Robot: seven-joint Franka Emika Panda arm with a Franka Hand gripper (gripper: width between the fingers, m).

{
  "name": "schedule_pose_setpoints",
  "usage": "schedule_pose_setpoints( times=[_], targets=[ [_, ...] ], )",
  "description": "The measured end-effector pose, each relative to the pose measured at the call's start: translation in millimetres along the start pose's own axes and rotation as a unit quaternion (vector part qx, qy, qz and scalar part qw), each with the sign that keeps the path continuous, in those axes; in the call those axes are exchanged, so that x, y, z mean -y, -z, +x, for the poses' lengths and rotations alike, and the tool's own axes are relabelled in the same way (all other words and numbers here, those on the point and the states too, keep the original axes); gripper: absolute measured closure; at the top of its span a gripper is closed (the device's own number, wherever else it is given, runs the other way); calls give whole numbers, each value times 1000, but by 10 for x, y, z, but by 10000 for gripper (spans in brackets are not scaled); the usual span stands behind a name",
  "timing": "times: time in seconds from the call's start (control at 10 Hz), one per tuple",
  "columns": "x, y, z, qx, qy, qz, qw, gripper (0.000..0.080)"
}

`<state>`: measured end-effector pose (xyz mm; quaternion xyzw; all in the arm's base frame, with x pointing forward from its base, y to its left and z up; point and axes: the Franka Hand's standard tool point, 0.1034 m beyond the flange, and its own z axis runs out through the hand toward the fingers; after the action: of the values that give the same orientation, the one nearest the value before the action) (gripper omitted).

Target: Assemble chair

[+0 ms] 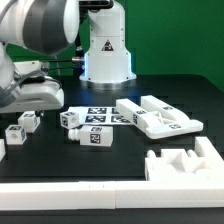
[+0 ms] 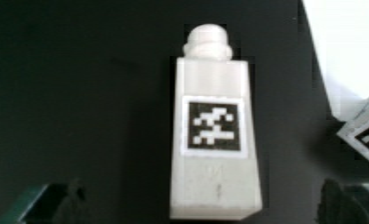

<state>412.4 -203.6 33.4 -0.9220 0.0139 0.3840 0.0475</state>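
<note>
We judge the white bar [image 2: 213,130] to be light, stiff moulded plastic with smooth, somewhat slippery faces, unlikely to bend or break under a pinch. It lies flat on the black table [image 2: 74,90], tag [image 2: 211,124] facing up, beneath the gripper [image 2: 202,203], with its round peg [image 2: 206,42] at the end away from the fingers. We would take it across its two long plain sides near the middle, clear of the peg. The jaws stand fully spread, the fingertips [image 2: 53,204] one on each side of the bar's end and apart from it; they hold and touch nothing.
</note>
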Motion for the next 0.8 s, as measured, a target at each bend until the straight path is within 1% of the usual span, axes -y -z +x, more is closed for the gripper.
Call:
schedule_pose_setpoints(
  times=[0.1, 0.4, 0.5, 0.6, 0.7, 0.8],
  targets=[
    [18, 25, 14, -3, 7, -3, 1000, 150],
    [38, 8, 25, 0, 9, -4, 1000, 150],
    [71, -41, -12, 27, 11, 2, 1000, 150],
    [34, -80, 16, 30, 9, 4, 999, 150],
    [54, -88, 7, 39, 10, 5, 999, 150],
    [87, -118, -14, 66, 11, 10, 998, 150]
  ],
)
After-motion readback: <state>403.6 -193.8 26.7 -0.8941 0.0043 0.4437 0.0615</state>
